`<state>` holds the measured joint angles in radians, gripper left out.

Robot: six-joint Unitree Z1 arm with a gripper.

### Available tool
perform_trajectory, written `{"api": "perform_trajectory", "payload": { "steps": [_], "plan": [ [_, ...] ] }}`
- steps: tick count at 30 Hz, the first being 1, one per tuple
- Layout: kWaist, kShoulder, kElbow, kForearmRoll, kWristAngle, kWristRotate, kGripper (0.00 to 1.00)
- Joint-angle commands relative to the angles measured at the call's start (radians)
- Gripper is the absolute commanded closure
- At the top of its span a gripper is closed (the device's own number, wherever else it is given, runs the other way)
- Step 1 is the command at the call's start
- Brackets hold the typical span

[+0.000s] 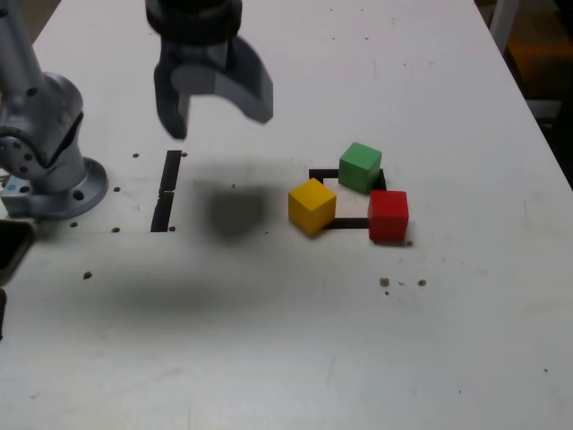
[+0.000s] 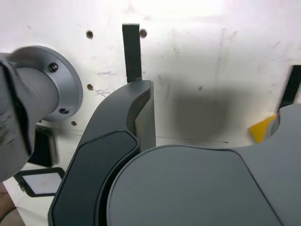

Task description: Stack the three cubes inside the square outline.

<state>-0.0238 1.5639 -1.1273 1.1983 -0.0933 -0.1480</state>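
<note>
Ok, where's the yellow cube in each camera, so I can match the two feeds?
Exterior view: the yellow cube sits right of centre, on the exterior view's left edge of the square outline, apart from the open gripper above the table.
Wrist view: only a yellow corner shows, past the gripper's body.
Shared landmark: the straight black tape strip.

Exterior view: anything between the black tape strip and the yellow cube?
Only bare white table carrying the end effector's dark shadow. No object lies between the strip and the yellow cube.
</note>
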Motion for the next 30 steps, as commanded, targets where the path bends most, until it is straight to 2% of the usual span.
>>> {"api": "perform_trajectory", "payload": {
  "steps": [1,7,17,22,30],
  "plan": [
    [-0.003,0.005,-0.051,0.031,0.011,-0.002,0.08],
    [-0.042,0.029,-0.209,0.094,0.036,-0.002,0.08],
    [-0.109,0.146,-0.377,0.144,0.040,-0.002,0.09],
    [-0.122,0.201,-0.407,0.150,0.041,-0.002,0.10],
    [-0.094,0.258,-0.366,0.150,0.053,0.025,0.13]
  ]
}}
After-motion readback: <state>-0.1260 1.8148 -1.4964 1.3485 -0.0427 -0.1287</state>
